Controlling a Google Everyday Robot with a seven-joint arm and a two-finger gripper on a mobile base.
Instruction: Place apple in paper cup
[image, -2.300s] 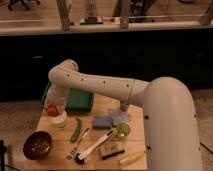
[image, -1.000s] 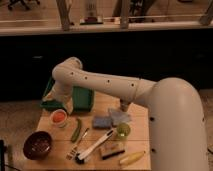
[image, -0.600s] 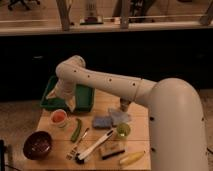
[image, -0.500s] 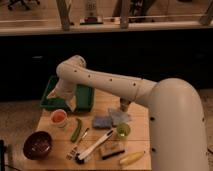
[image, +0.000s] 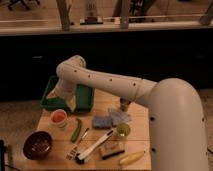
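The white paper cup (image: 59, 118) stands at the table's left side, in front of the green tray. The red-orange apple (image: 59, 116) lies inside the cup's mouth. My gripper (image: 53, 95) is up and behind the cup, over the green tray (image: 84, 97), apart from the cup and the apple. The white arm reaches to it from the lower right across the table.
A dark red-brown bowl (image: 37, 145) sits front left. A long green vegetable (image: 76, 130), a fork (image: 77, 145), a white-handled brush (image: 96, 145), a blue sponge (image: 102, 122), a grey cloth (image: 119, 115), a yellow-green cup (image: 123, 131) and a yellow item (image: 131, 158) lie across the table.
The gripper was over the paper cup with the apple. It has since shifted only a little, over the green tray, and the apple now rests in the cup.
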